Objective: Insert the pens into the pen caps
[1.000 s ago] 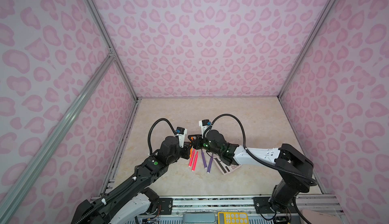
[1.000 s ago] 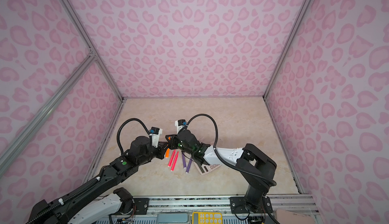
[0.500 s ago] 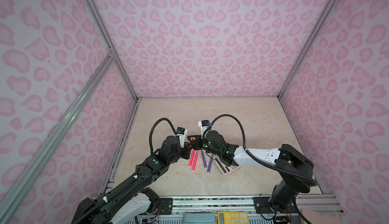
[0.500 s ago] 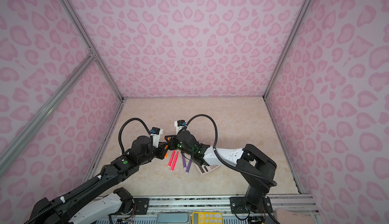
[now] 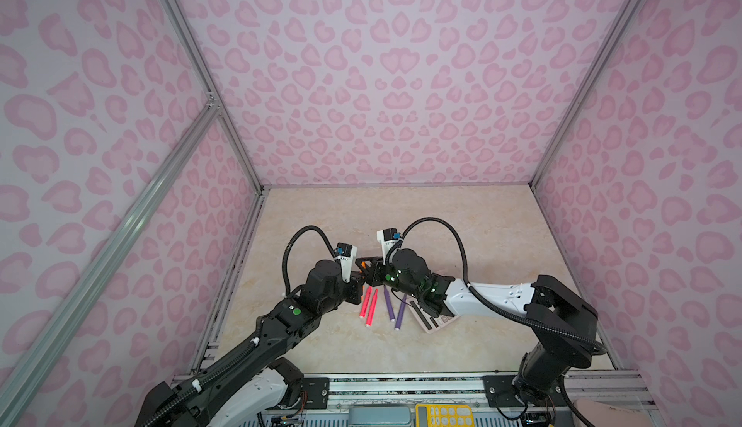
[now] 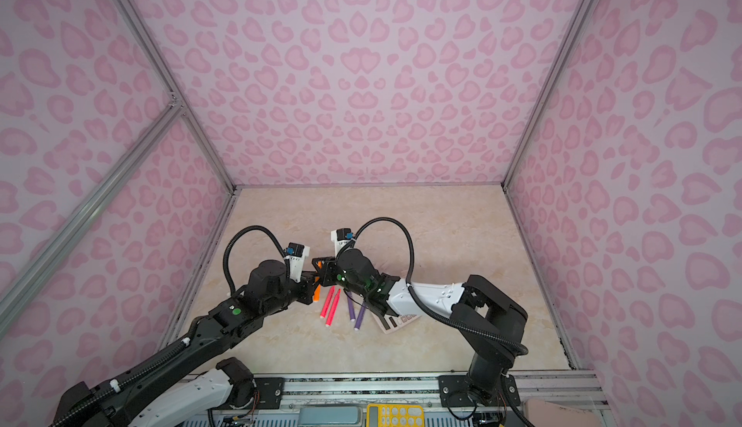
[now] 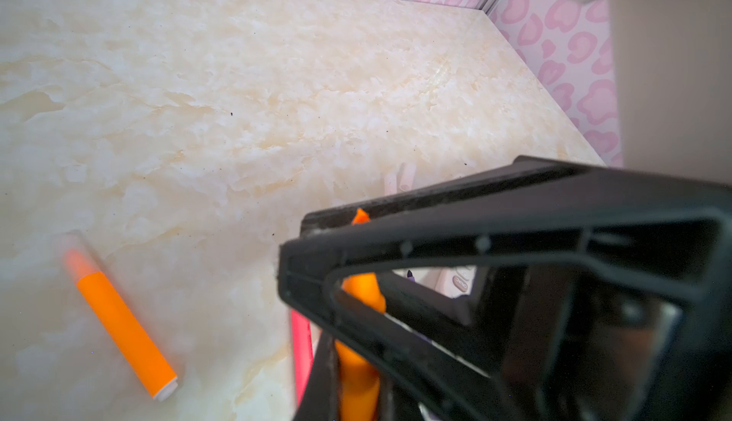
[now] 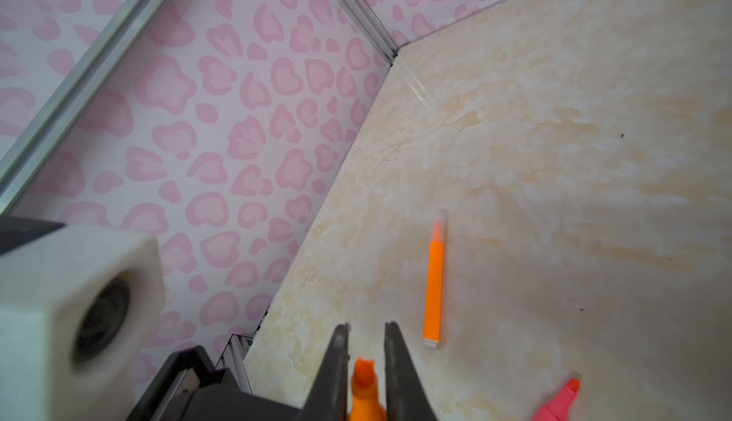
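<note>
My left gripper [image 7: 356, 375] is shut on an orange pen [image 7: 358, 292], seen in a top view as the orange pen [image 6: 317, 292]. Its tip [image 8: 362, 375] pokes up between the fingers [image 8: 336, 359] of my right gripper [image 8: 366, 332], which stand slightly apart, open; I cannot make out a cap on it. The grippers meet tip to tip: left gripper [image 5: 358, 280], right gripper [image 5: 367, 272]. A second orange pen [image 8: 433, 288] lies on the table with a clear cap [image 8: 440, 221] over its tip. Two loose clear caps [image 7: 406, 175] lie further off.
Two pink pens [image 5: 369, 304] and two purple pens [image 5: 395, 308] lie on the marble table [image 5: 401, 212] just below the grippers. A pink calculator [image 5: 435, 318] sits partly under the right arm. Patterned walls close in three sides.
Both arms have stayed almost where they were, grippers meeting above the pens. The right jaws now stand a little apart round the orange tip.
</note>
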`<move>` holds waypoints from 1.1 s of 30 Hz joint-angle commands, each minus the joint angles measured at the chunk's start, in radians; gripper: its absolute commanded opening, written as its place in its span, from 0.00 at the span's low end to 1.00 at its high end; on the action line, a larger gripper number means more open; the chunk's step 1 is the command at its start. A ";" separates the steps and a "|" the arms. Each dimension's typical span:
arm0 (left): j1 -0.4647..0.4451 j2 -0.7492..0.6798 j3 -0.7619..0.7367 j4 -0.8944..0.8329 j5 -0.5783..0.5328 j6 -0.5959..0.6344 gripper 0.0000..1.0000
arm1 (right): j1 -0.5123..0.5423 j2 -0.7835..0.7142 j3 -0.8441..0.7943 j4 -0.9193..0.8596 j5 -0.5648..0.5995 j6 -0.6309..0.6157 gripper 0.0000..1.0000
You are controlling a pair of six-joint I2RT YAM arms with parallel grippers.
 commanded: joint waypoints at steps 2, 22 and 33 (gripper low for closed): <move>0.001 -0.032 -0.009 0.061 -0.089 -0.023 0.03 | 0.003 -0.019 -0.010 -0.030 -0.018 -0.033 0.59; 0.119 0.110 0.023 -0.045 -0.194 -0.156 0.03 | -0.321 -0.131 -0.041 -0.365 0.199 -0.073 0.65; 0.093 0.245 0.126 0.025 -0.123 -0.398 0.03 | -0.194 -0.422 0.127 -0.898 0.503 -0.061 0.65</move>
